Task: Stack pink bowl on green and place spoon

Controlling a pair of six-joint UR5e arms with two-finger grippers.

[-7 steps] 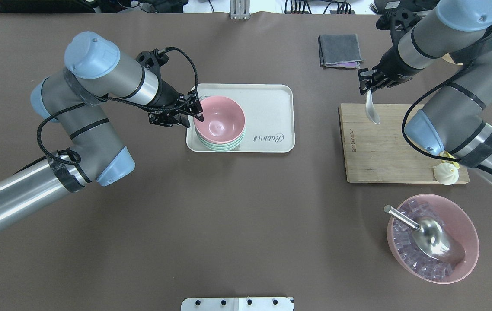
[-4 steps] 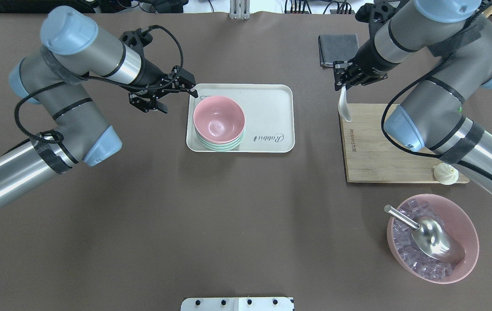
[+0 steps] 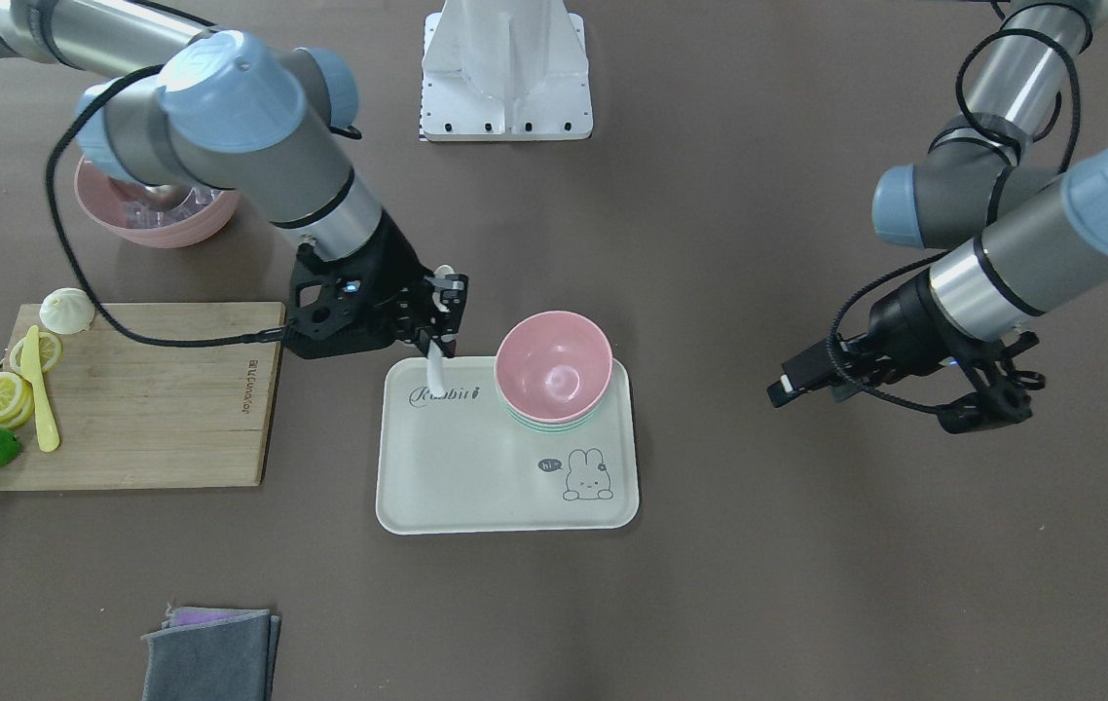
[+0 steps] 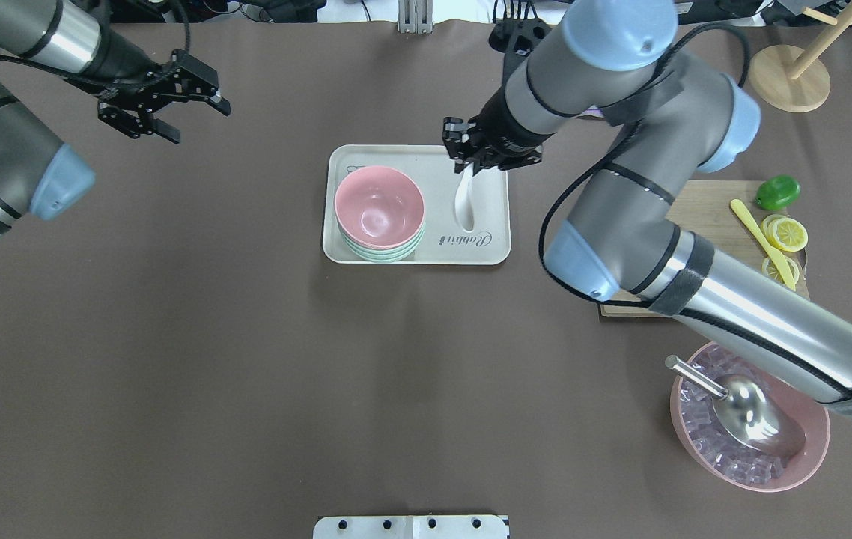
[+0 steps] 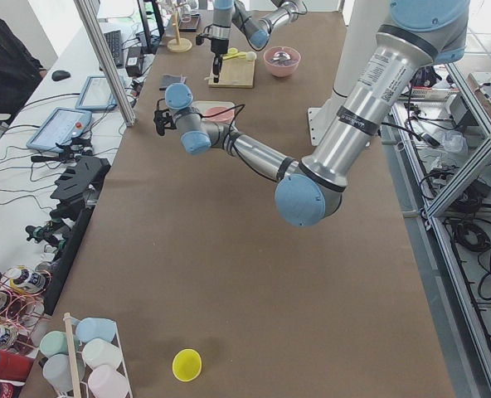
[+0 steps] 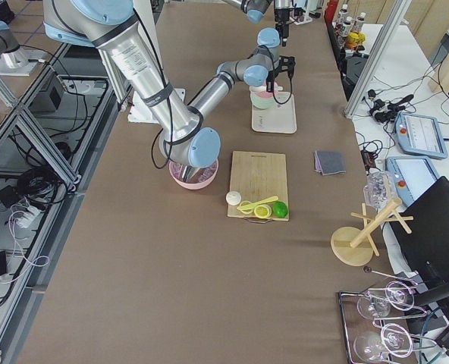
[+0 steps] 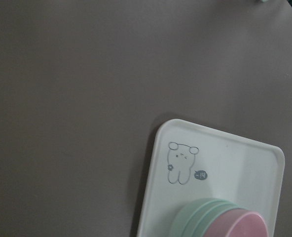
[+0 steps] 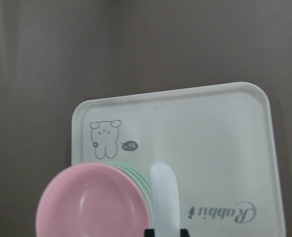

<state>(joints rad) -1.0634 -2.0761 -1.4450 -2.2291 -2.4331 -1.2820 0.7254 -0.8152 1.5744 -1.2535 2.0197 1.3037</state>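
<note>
With my left gripper (image 4: 164, 101) spread and empty at the tray's (image 4: 490, 202) ten o'clock and the pink bowl (image 4: 379, 206) seated on the green (image 4: 385, 256), my right gripper (image 4: 469, 168) pinches the spoon (image 4: 463, 202) at the bowl's three o'clock; next, I judge, I should lower and release it.

Cream rabbit-print tray (image 4: 492, 176) sat mid-counter, wooden cutting board (image 3: 145, 409) by the right edge held lime (image 4: 776, 192), lemon slices (image 4: 787, 233), yellow knife (image 4: 759, 232), bun (image 3: 66, 311), pink ice-cube bowl (image 4: 809, 388) with steel scoop (image 4: 752, 415) near it

Brown table (image 4: 246, 352) carries tray (image 4: 426, 256), cutting board (image 3: 155, 409), cloth (image 3: 208, 657), large bowl (image 4: 817, 419).
</note>
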